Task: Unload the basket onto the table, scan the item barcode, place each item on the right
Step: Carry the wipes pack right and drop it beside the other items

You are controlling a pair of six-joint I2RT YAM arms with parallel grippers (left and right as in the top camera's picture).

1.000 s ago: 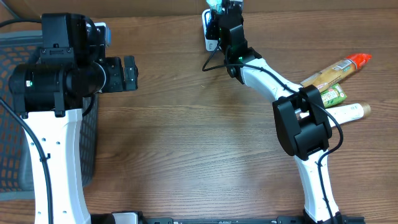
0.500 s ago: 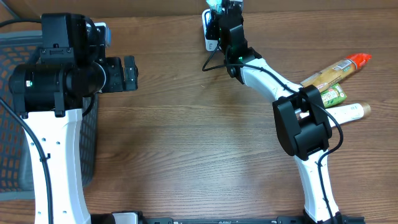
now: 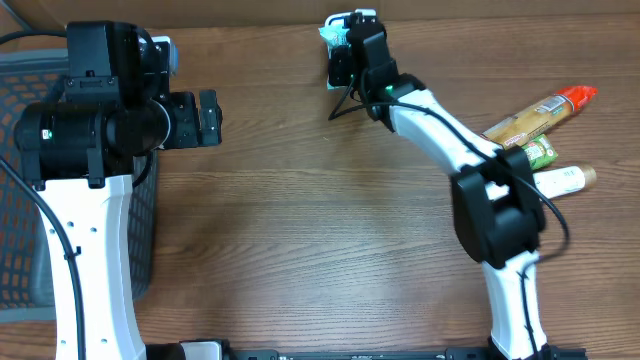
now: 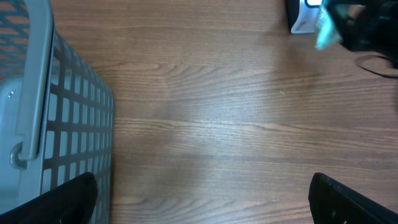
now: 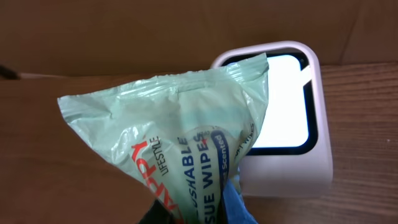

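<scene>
right gripper (image 3: 347,45) clenching wipes pack (image 5: 168,137) in front of scanner (image 5: 283,112) window, left gripper (image 3: 208,118) hanging released, jaws wide, beside basket (image 4: 74,112)

Green wipes packet (image 5: 168,124), overlapping lit scanner (image 5: 283,102)

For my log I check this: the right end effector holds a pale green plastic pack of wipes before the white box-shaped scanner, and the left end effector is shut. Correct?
Not quite: the left end effector is open, its black fingers wide apart in the left wrist view. The rest is right.
</scene>
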